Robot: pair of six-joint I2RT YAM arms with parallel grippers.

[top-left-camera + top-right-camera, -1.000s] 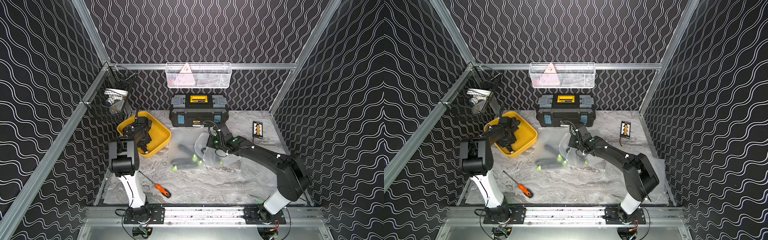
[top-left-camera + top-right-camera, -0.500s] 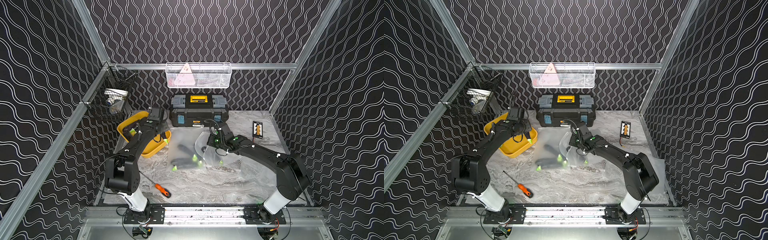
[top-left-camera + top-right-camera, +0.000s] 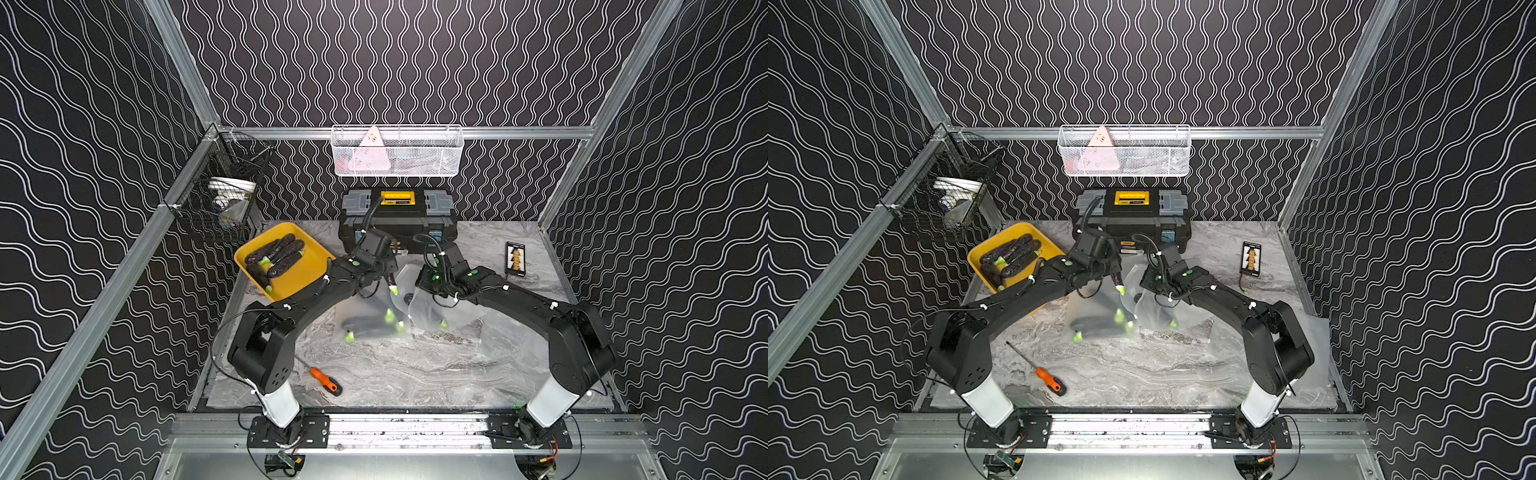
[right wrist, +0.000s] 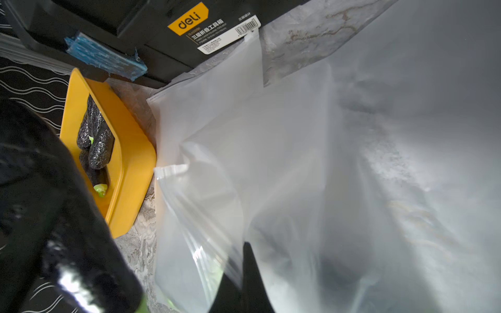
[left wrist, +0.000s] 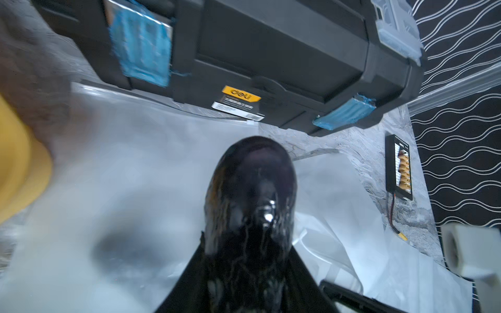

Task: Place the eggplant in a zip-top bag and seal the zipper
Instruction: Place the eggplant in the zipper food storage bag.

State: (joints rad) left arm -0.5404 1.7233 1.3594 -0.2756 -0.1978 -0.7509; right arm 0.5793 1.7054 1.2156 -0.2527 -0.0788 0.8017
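- Gripping the eggplant in the left gripper, jaws partly spread and closed around its dark body.
- Pinching the lip of the bag with the right gripper, jaws shut tight on the film, holding the mouth raised off the table.
- Holding the eggplant in the air between tray and bag, just beside the raised mouth and in front of the toolbox; not inside yet, by the look of both top views.
- Done so far, judging by this: one eggplant already in the held bag, another off the tray (others heaped there), bag mouth open and waiting.
- Left to do: steering the eggplant through the mouth, letting go, pulling clear, then pressing the zipper shut along its whole length.
- Roughly a third of the way through, at a guess; no sealing begun.
- Worth noting alongside: a second bag lying flat, with dark shapes and green tips hazy inside (probably eggplants, hard to say).
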